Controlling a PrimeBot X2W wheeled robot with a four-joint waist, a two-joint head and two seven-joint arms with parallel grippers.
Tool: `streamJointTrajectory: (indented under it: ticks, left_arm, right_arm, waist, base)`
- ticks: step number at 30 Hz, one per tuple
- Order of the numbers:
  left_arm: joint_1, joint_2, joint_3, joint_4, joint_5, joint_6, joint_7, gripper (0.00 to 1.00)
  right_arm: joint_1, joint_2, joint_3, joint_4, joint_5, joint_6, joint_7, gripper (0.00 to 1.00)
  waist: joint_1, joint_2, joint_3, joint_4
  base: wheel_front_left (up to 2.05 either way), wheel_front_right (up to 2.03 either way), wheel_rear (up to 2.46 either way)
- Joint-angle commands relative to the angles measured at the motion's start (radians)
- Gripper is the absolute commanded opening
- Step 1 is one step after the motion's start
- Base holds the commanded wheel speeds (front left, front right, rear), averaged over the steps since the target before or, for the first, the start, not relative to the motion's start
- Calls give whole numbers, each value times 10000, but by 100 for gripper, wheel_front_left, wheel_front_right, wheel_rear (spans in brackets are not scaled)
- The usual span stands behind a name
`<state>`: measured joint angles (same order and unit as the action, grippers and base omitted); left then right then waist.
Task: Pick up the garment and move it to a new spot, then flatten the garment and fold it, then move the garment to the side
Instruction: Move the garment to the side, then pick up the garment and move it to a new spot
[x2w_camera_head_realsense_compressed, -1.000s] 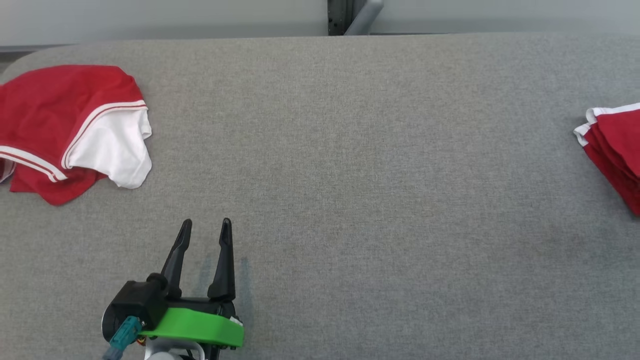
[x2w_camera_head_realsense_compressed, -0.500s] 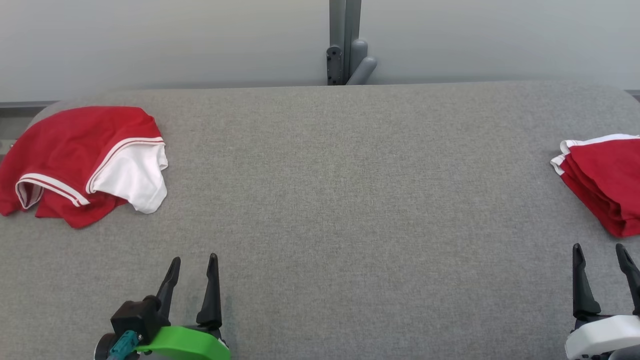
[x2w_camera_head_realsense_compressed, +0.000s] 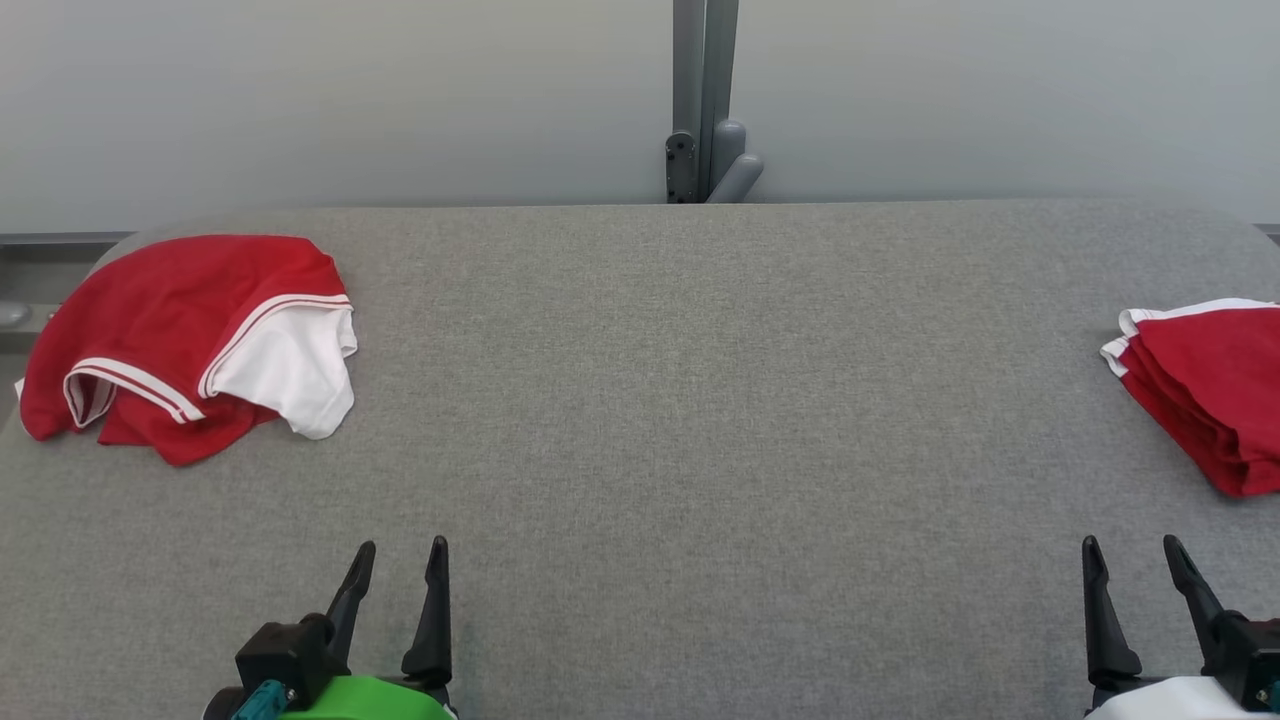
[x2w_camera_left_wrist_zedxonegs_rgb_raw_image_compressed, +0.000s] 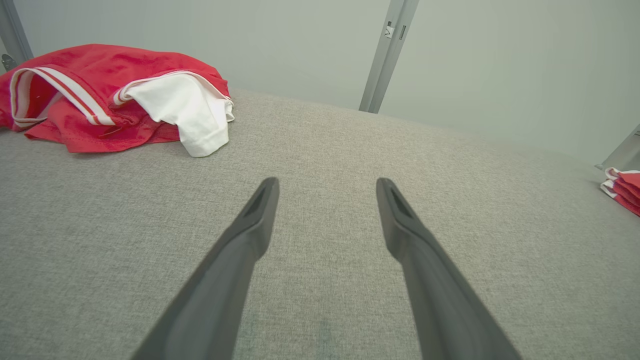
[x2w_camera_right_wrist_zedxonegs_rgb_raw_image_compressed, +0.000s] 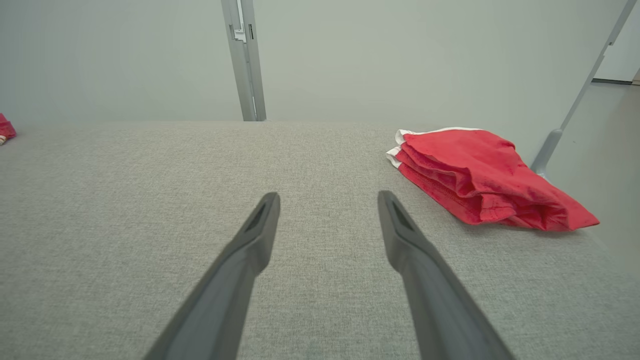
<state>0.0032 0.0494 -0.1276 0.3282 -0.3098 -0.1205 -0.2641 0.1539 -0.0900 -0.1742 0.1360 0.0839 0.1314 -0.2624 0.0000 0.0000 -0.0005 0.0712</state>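
Head view: the crumpled garment (x2w_camera_head_realsense_compressed: 190, 340) lay far left on the desk (x2w_camera_head_realsense_compressed: 700, 450) — pick-up seemingly not yet begun. Left wrist view: the left gripper (x2w_camera_left_wrist_zedxonegs_rgb_raw_image_compressed: 327, 182), spread and empty, would likely need to reach toward it. Right wrist view: the right gripper (x2w_camera_right_wrist_zedxonegs_rgb_raw_image_compressed: 327, 195) spread too — a folded pile (x2w_camera_right_wrist_zedxonegs_rgb_raw_image_compressed: 475, 170) near its right.

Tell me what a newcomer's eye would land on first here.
A crumpled red-and-white garment lies at the far left of the grey fabric-covered table, and a folded red garment sits at its right edge. The left gripper and right gripper hang open and empty over the near edge.
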Motion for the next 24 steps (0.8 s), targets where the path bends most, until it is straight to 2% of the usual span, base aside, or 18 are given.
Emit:
streamJointTrajectory:
  ticks: [1, 9, 14, 18, 24]
  left_arm:
    - [-55, 26, 30, 13, 34, -33, 0, 100]
    - [-57, 26, 71, 16, 74, -74, 0, 100]
    - [-110, 26, 90, -86, 69, -87, 2, 100]
    - [-78, 29, 176, -200, 26, -30, 0, 100]
    - [275, 32, 586, -452, -96, 221, 0, 100]
  right_arm:
    - [44, 10, 5, -2, -88, -14, -32, 100]
    - [36, 100, 56, 88, -52, -14, -33, 100]
    - [128, 152, 113, -32, -26, -14, -31, 100]
    - [205, 189, 199, -105, 27, -14, -31, 100]
    - [75, 215, 587, -80, 136, -14, -32, 100]
  waist:
    - [0, 0, -21, -4]
    - [0, 0, -167, 110]
    - [0, 0, -225, 456]
    - [0, 0, -253, 1093]
    - [0, 0, -306, 2409]
  base:
    - [0, 0, 0]
    - [0, 0, 0]
    - [0, 0, 0]
    - [0, 0, 0]
    - [0, 0, 0]
